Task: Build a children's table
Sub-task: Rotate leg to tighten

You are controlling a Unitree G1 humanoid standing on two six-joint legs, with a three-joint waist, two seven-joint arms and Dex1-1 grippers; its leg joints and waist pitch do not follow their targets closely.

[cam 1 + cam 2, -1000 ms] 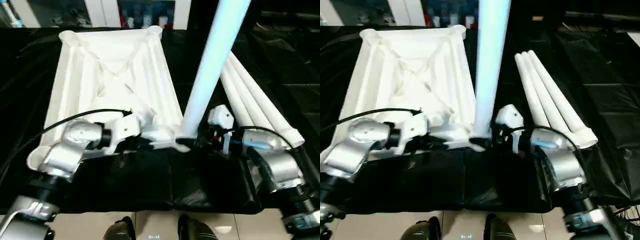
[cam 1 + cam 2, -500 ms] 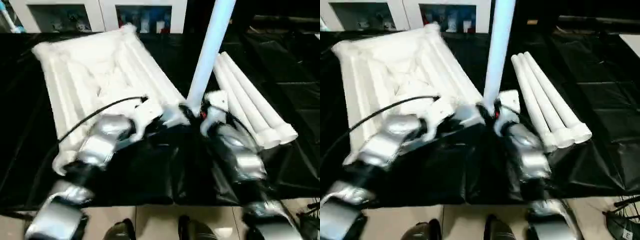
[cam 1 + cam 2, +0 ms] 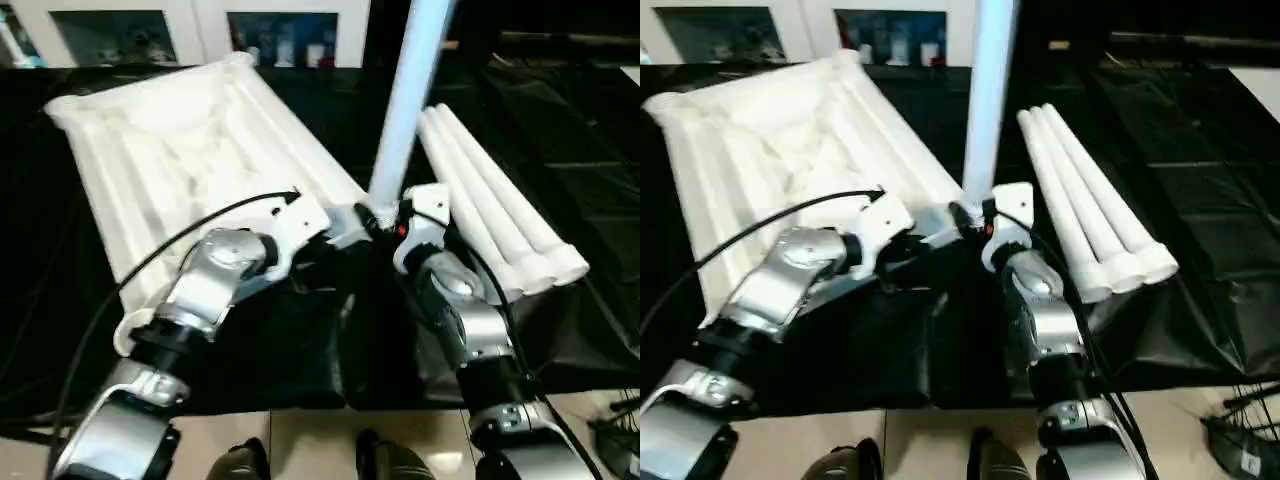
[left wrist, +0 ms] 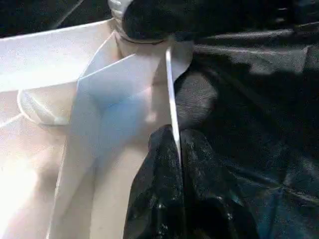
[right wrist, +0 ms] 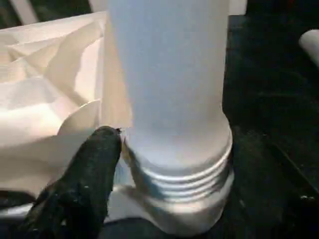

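The white tabletop (image 3: 180,150) lies upside down on black sheeting, ribs up. One white leg (image 3: 405,110) stands upright in its near right corner socket. Its threaded base (image 5: 179,174) shows just above the socket. My right gripper (image 3: 385,222) is at that base, with a black finger (image 5: 84,189) pressed against the threads; the other finger is hidden. My left gripper (image 4: 175,149) is shut on a thin white rib of the tabletop beside the same corner. Three more legs (image 3: 490,200) lie side by side to the right.
Black sheeting (image 3: 560,130) covers the work surface. A white glass-door cabinet (image 3: 200,20) stands at the back. A black cable (image 3: 180,235) loops over my left forearm. The near edge and pale floor (image 3: 300,440) are just below my arms.
The tabletop has turned, its near right corner with the upright leg now farther from me. Both forearms have swung in toward the middle. The view has also shifted.
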